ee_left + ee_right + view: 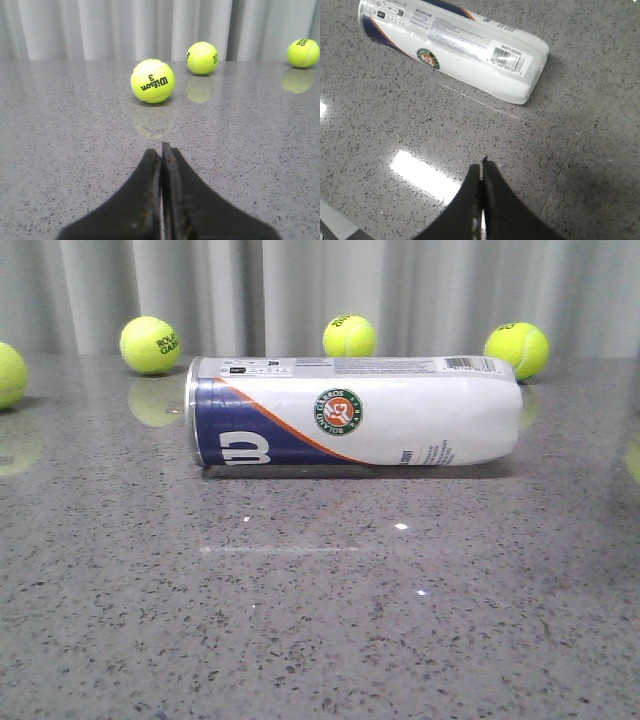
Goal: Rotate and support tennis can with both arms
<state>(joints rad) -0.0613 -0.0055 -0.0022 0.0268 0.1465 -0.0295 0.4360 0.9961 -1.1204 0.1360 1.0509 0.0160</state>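
Both my tools, left tool [161, 150] and right tool [482, 165], are pinched closed holding nothing; tennis can [355, 412] lying sideways on the surface [320, 620] could easily roll if I nudge it off-centre.

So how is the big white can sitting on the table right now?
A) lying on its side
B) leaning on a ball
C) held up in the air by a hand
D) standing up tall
A: the can lies flat on its side on the table, with no hand touching it and the balls apart from it.
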